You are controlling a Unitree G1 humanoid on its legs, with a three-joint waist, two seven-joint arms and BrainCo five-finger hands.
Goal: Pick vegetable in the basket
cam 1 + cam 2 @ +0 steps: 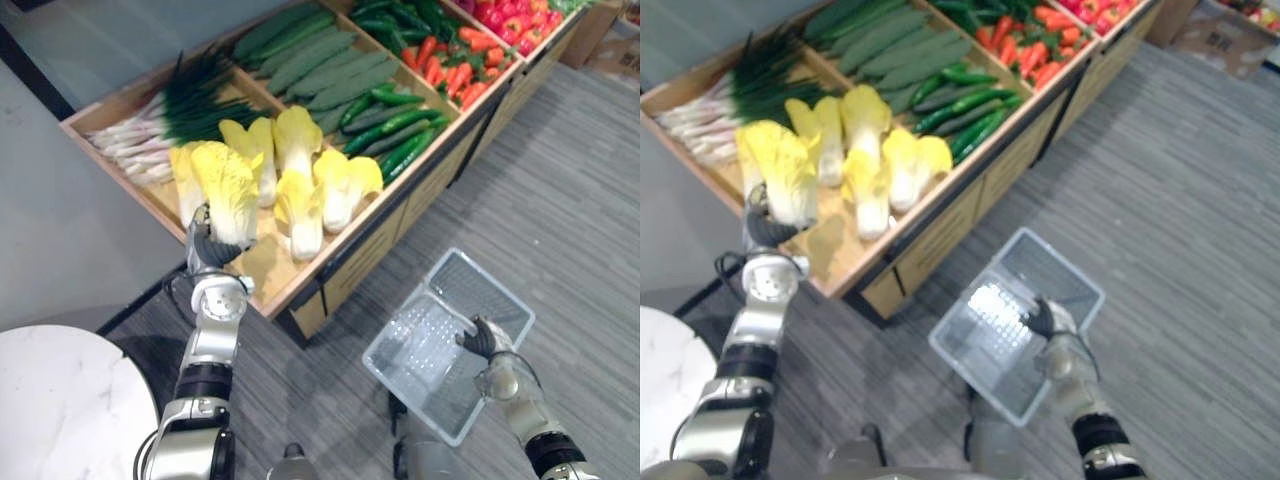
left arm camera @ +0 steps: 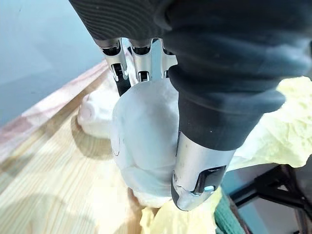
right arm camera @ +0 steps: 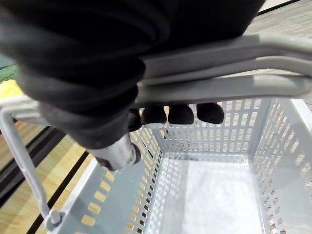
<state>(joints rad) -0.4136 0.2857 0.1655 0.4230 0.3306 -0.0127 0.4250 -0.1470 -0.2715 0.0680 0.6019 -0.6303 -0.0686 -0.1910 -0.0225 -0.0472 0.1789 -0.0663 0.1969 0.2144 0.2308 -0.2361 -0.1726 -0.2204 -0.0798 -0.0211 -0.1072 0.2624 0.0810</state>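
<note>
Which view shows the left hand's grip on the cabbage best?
Left wrist view: the left hand has fingers and thumb curled round the white stem of the cabbage. Both eye views show the yellow leafy head above the hand, with the grip mostly hidden. The right wrist view looks into the basket.

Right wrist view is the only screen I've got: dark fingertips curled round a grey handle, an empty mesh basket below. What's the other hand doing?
Observer: The left hand is curled round the pale stem of a yellow-leaved cabbage in a wooden display bin.
Operator: Is that the only cabbage there?
Observer: No, more cabbages lie beside it in the same compartment.
Operator: Where's my basket compared with all that?
Observer: The basket in the right hand is held over the grey floor, beside the display rather than above it.
</note>
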